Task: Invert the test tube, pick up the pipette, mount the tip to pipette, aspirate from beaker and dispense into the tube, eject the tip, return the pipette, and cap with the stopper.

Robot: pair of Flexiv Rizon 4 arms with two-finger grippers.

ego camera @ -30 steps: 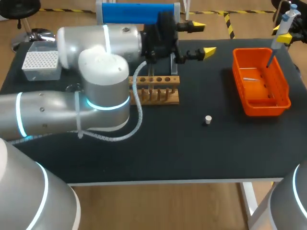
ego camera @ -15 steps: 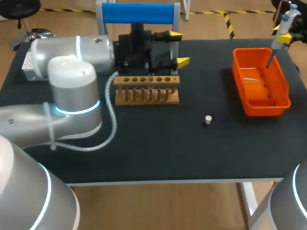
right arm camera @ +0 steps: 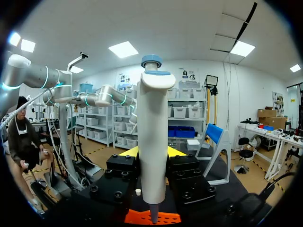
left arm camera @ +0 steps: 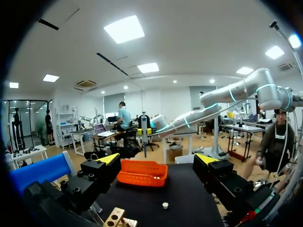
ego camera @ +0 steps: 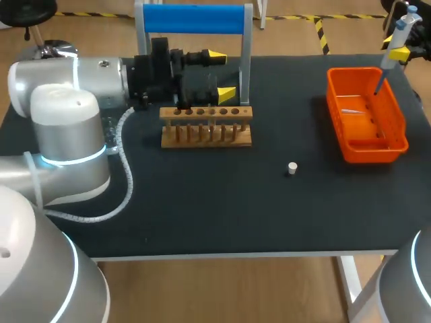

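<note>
Hand on your left (ego camera: 222, 75): fingers apart, near the wooden rack (ego camera: 206, 128).
Hand on your right (right arm camera: 151, 152): clamped on the pipette (right arm camera: 152, 109), over the orange tray (ego camera: 337, 114).

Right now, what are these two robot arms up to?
The right jaws are shut on a pipette, holding it upright above the far end of the orange tray. The left jaws hang open and empty by the wooden test tube rack. The small white stopper lies by itself on the black table, so the capping is not done yet.
</note>
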